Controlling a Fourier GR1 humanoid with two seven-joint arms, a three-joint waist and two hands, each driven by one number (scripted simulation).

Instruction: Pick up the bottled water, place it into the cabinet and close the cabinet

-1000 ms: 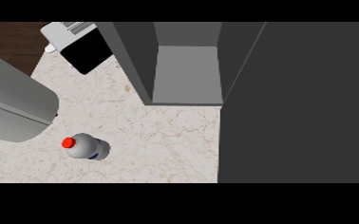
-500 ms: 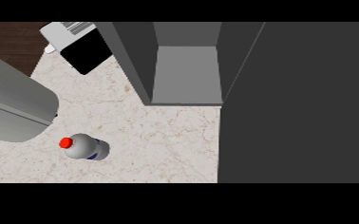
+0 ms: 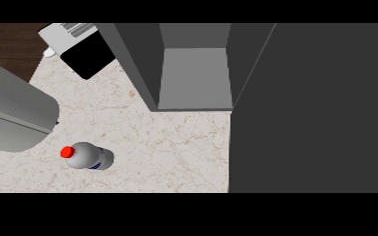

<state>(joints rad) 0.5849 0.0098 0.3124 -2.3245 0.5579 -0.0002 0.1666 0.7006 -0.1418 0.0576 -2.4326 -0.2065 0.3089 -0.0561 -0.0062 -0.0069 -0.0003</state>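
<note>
Standing upright at lower left of the frame — bottled water with red cap, untouched. Showing no hands, so grip unknowable — approaching sideways, aiming for bottle at lower left.

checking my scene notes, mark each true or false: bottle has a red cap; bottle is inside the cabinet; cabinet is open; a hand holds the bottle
1. The bottle has a red cap. True.
2. The bottle is inside the cabinet. False: it stands on the counter, left of and nearer than the cabinet.
3. The cabinet is open. True: its bare shelf shows.
4. A hand holds the bottle. False: no hand shows, and nothing touches the bottle.
</note>
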